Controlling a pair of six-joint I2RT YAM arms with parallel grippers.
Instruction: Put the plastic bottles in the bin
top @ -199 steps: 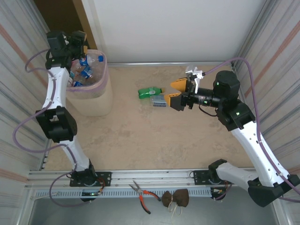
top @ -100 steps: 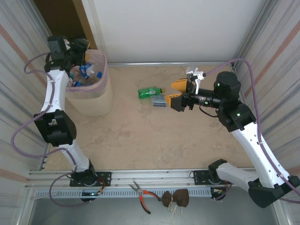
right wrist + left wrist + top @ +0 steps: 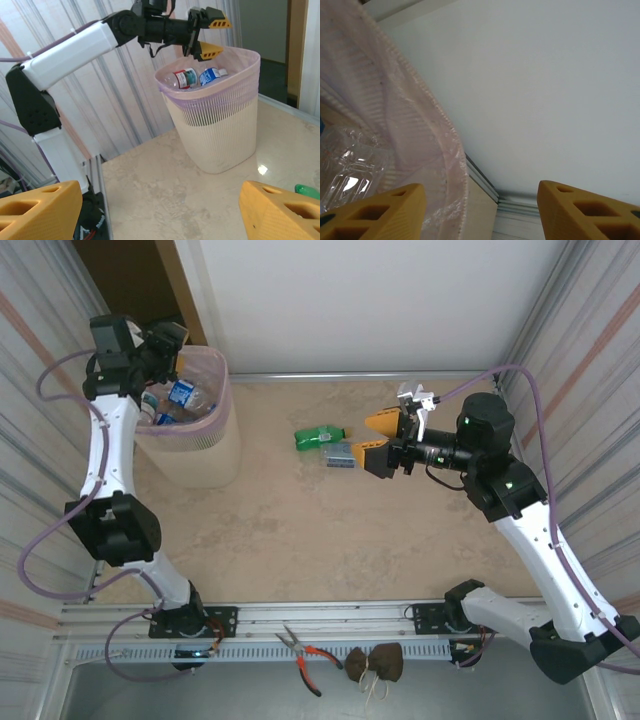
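The pale pink bin (image 3: pixel 216 416) stands at the table's far left, with several plastic bottles (image 3: pixel 181 392) inside. My left gripper (image 3: pixel 172 345) hovers over its far rim, open, nothing between the fingers. In the left wrist view the bin's rim (image 3: pixel 422 125) and a clear bottle (image 3: pixel 347 172) lie beside the left finger. A green bottle (image 3: pixel 320 437) and a clear blue-labelled one (image 3: pixel 339 456) lie mid-table. My right gripper (image 3: pixel 374 443) is just to their right, open and empty. The right wrist view looks across at the bin (image 3: pixel 220 120), its bottles (image 3: pixel 199 77) and the left gripper (image 3: pixel 209 36).
Corrugated walls close in the left and right sides, and a white panel (image 3: pixel 370 300) closes the back. Pliers (image 3: pixel 308 655) and two brown lumps (image 3: pixel 376 662) lie on the front rail. Open tabletop stretches between the bin and the loose bottles.
The left arm's wrist has shifted a little towards the front above the bin. The right arm and the loose bottles have not moved.
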